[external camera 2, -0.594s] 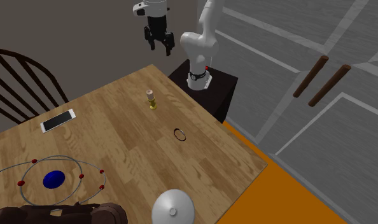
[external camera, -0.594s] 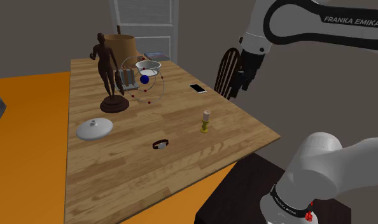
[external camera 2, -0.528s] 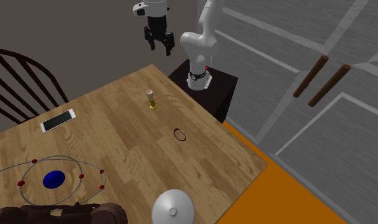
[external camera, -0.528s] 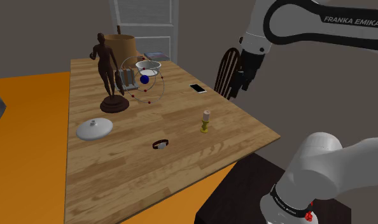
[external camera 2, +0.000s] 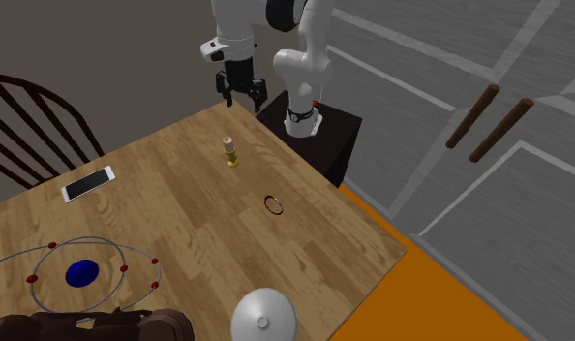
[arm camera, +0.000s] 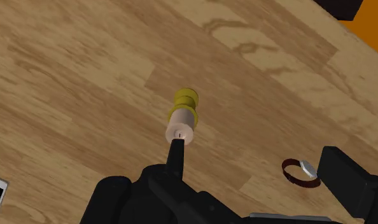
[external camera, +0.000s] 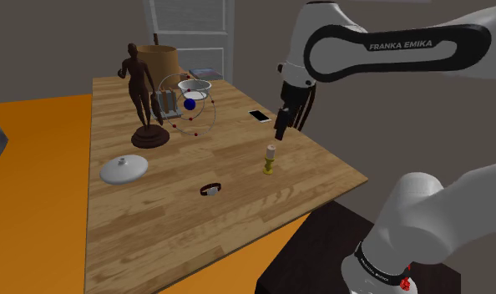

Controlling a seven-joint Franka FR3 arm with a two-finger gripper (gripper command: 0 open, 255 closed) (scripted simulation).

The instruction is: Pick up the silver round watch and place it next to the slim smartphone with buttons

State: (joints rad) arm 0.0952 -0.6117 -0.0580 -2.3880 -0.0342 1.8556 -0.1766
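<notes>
Wood-grain boards make up the single tabletop (external camera: 154, 238). On it I count one round silver-faced watch on a dark band (external camera: 210, 190), one slim white smartphone (external camera: 260, 116) and one short pale candle on a yellow holder (external camera: 271, 159). The watch lies flat on the near part of the table, to the shoulder view's left of the candle. It is well apart from the phone, which sits by the far right edge in that view. Farther left stand one brown figurine (external camera: 142, 92), one wire orbit model with a blue ball (external camera: 190, 106) and one white domed lid (external camera: 124, 169). The one black gripper (external camera: 281, 134) hangs in the air over the candle, its fingers apart and holding nothing. Half a second ago it hung higher, out beyond the table's edge by the dark chair (external camera 2: 34, 126). It has since swung in and dropped, while the things on the table have stayed put.
</notes>
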